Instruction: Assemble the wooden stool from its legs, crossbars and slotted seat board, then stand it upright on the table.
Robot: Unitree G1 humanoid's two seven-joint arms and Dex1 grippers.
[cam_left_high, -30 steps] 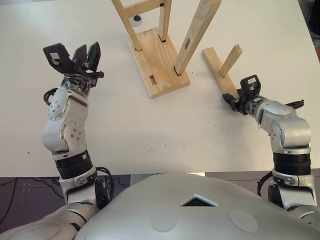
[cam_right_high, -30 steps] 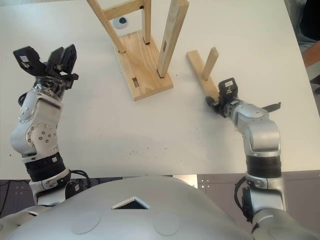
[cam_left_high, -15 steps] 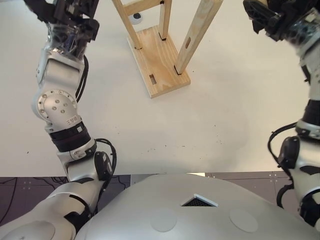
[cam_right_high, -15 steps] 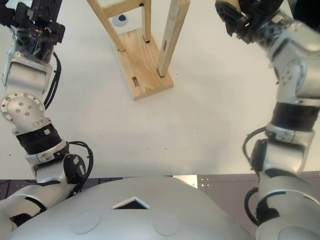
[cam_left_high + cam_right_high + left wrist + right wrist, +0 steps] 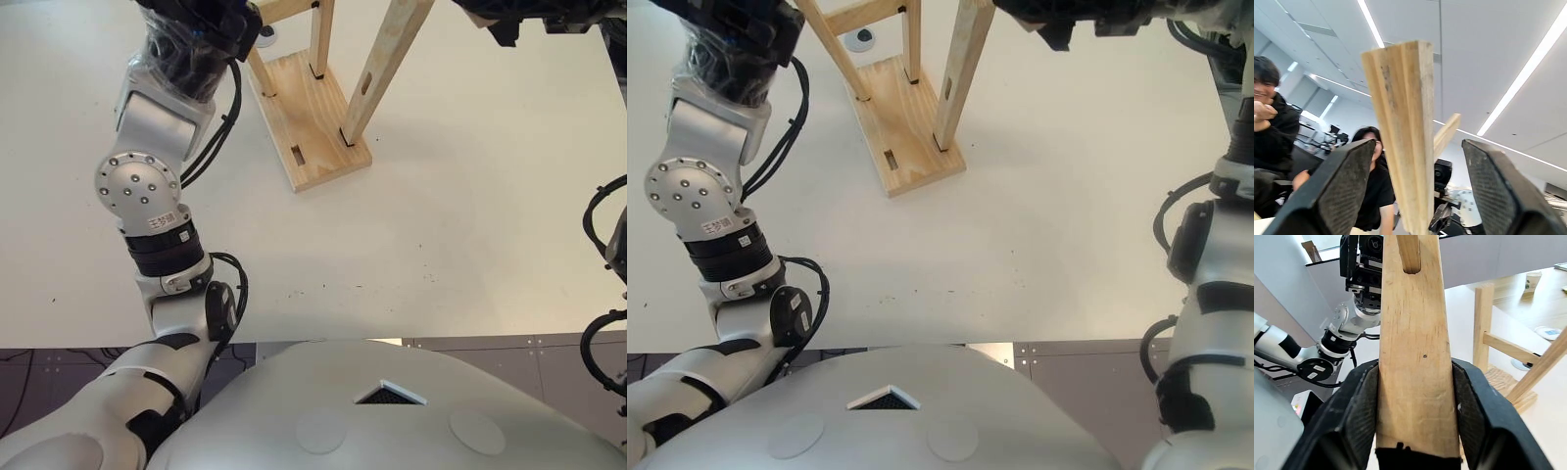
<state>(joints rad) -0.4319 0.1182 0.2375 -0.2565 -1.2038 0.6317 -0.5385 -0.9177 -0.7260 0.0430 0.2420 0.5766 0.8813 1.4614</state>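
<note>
- While the right gripper (image 5: pixel 1415 401) is clamped on the loose leg (image 5: pixel 1413 333), both pads flat against its sides, the step in hand looks to be fitting this fourth leg to the stool.
- A crossbar (image 5: pixel 1408 249) sits in the hole near the leg's middle, beyond the fingertips, so leg and bar should go in as one piece.
- The left gripper (image 5: pixel 1418 161) stands wide, with its fingers (image 5: pixel 1344 191) to either side of the same loose leg (image 5: pixel 1403 122). There is a clear gap on one side, and I cannot tell whether the other pad touches the wood.
- The seat board (image 5: pixel 318 117) lies flat on the table (image 5: pixel 441 255), well below both grippers, with three legs (image 5: pixel 384 64) rising from it. One free slot (image 5: pixel 299 154) remains at the corner nearer the left gripper's side.
- The next move, as I judge it, calls for the left gripper to take the leg from the right one. Later the leg must be held upright and square to the free slot.
- The bar's free end then has to meet a hole in a neighbouring leg as the foot seats.
- The left gripper would do well to close on the leg first, so it does not drop when the right gripper lets go.
</note>
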